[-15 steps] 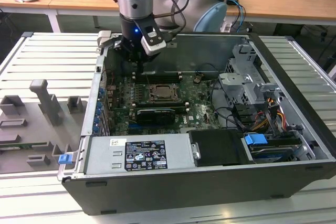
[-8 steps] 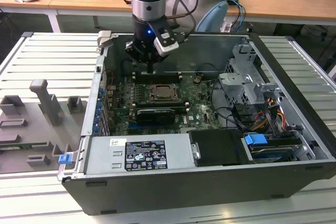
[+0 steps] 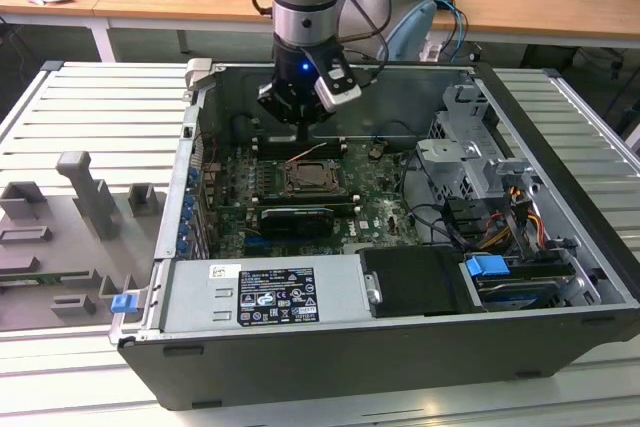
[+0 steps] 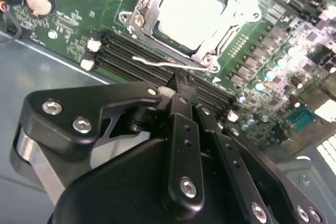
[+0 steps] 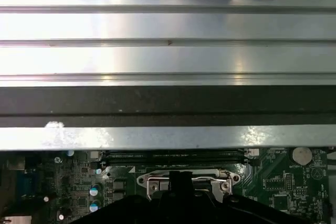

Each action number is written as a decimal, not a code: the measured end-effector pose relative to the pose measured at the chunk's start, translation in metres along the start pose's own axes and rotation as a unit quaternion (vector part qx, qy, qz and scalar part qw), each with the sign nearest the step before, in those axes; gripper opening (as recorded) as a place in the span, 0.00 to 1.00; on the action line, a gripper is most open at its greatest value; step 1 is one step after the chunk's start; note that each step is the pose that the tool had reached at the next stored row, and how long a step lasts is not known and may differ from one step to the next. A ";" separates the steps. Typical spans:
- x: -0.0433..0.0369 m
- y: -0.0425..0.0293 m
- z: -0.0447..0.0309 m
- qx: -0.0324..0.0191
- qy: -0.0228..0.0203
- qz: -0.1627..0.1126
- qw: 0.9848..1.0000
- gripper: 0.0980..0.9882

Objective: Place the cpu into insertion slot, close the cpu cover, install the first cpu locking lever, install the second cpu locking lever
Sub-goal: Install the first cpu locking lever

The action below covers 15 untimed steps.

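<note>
Jaws stand narrow, black tips drawn together, on the gripper [image 4: 178, 85] just beside a thin pale wire lever [image 4: 157, 62]; whether they pinch it I cannot tell. In the exterior view the gripper [image 3: 300, 132] hangs inside the open case [image 3: 400, 347], at 12 o'clock from the slot [image 3: 315, 179].

Long black memory slots [image 4: 131, 51] lie between the gripper and the slot. A round coin cell [image 4: 41, 2] and a row of silvery capacitors [image 4: 273, 72] sit on the green board. In the exterior view a grey power supply [image 3: 265, 292] lies at 6 o'clock from the slot, and a metal drive cage [image 3: 465, 157] at 3 o'clock. The case rests on a ribbed metal counter [image 3: 60, 107].

The cpu [image 4: 189, 17] lies flat in the slot, face up. It is slightly oblong, so one side is longer. The lever's long axis runs along the memory slots.

The cpu's face is smooth, pale metal. The cover [image 4: 231, 11], a thin grey metal frame, lies around it.
</note>
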<state>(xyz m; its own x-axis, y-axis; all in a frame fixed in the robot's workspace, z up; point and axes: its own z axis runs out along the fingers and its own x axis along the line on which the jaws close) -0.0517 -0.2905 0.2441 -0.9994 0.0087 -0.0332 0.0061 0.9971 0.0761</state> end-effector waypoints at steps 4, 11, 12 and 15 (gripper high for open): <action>0.0000 -0.0002 0.0026 -0.001 -0.013 -0.009 1.000 0.01; -0.0062 -0.0001 0.0103 -0.006 -0.010 -0.041 0.999 0.01; -0.0078 0.0000 0.0109 -0.009 -0.010 -0.040 0.999 0.01; -0.0116 -0.0001 0.0137 -0.012 -0.007 -0.040 0.999 0.01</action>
<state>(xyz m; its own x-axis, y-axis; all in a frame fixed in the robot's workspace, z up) -0.0396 -0.2897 0.2309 -0.9961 -0.0696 -0.0543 -0.0746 0.9926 0.0961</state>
